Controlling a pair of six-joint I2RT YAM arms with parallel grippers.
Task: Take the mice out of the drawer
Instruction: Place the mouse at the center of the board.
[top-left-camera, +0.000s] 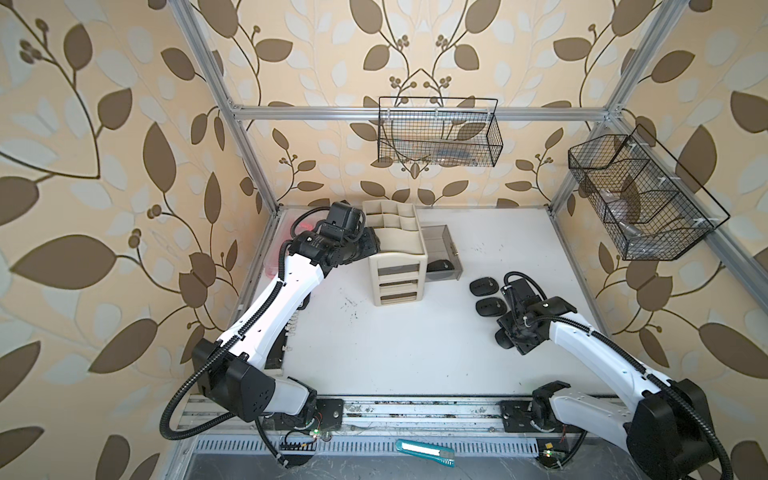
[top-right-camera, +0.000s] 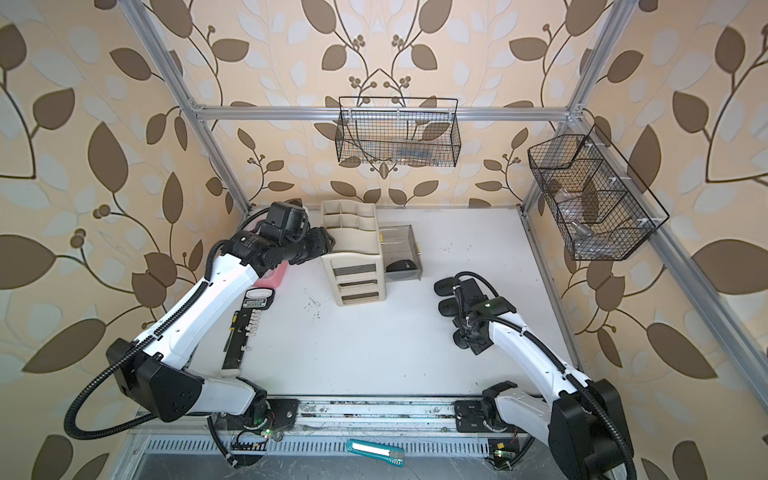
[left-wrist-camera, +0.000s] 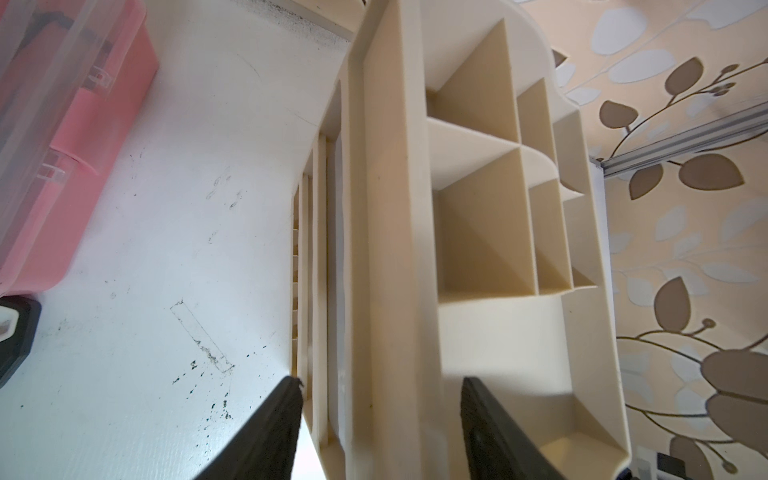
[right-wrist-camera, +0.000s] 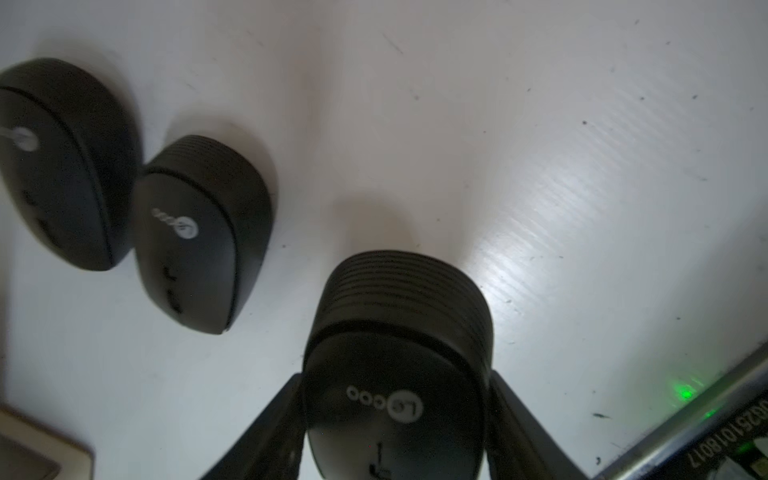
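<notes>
Right gripper (right-wrist-camera: 395, 386): fingers open around a black mouse (right-wrist-camera: 399, 316), right of the beige organiser (top-left-camera: 397, 253). Nearer the organiser, two more black mice (top-left-camera: 484, 286) lie side by side on the table (top-left-camera: 415, 353). A dark mouse (top-left-camera: 438, 264) lies in the organiser's open clear drawer (top-left-camera: 455, 249). Left gripper (left-wrist-camera: 380, 390): fingers spread, astride the organiser's rim.

A matte black oval wireless mouse (right-wrist-camera: 399, 316) sits logo-up between the fingers of my right hand (right-wrist-camera: 395, 376), not yet gripped. A second black mouse (right-wrist-camera: 70, 166) and a third black mouse (right-wrist-camera: 199, 232) lie flat on the white table (right-wrist-camera: 498, 124), touching side by side. A fourth black mouse (top-left-camera: 438, 266) lies inside the open clear drawer (top-left-camera: 457, 253).
</notes>
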